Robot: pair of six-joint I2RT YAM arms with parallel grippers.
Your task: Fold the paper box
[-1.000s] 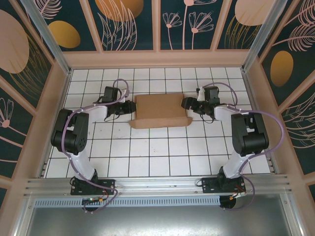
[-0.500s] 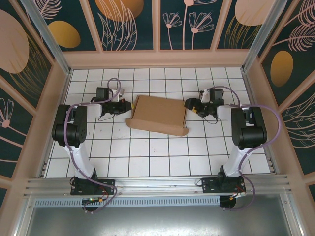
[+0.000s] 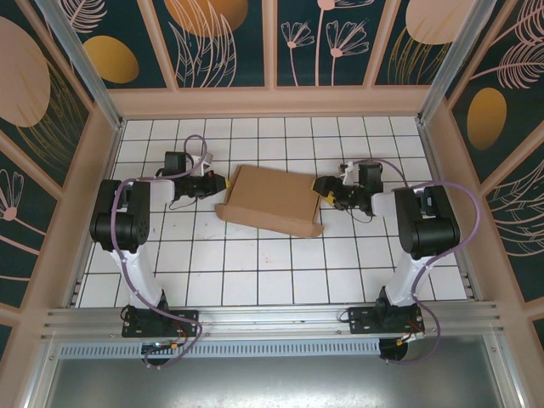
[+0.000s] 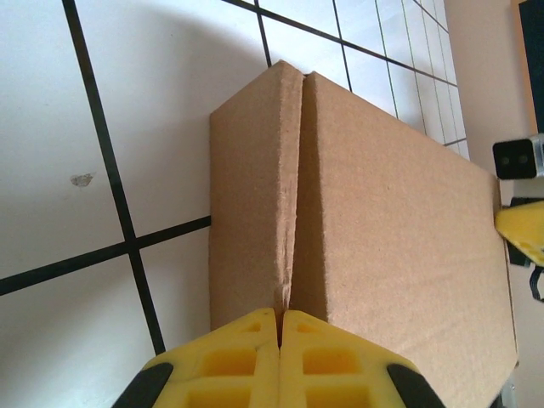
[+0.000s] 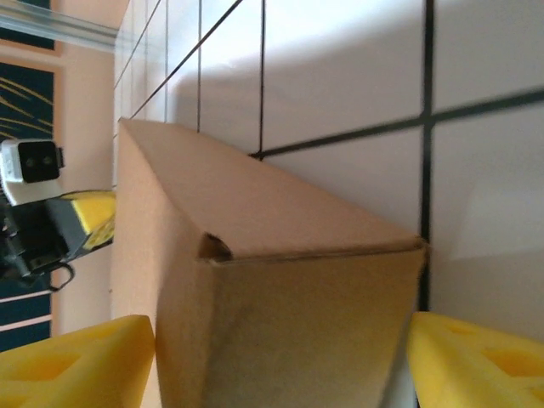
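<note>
Pincer status: the left pincer (image 4: 280, 313) is sitting fully closed, its yellow fingers (image 4: 242, 340) pressing together with no gap. The tips are meeting the seam on the left end of the box (image 4: 382, 238), and nothing is showing between them. The right pincer (image 5: 280, 348) is standing wide open, its fingers (image 5: 76, 361) flanking the box's right end; whether they are touching it cannot be told. The box is lying folded and slightly skewed on the tabletop (image 3: 255, 272), midway between the left and right edges, nearer the far edge.
</note>
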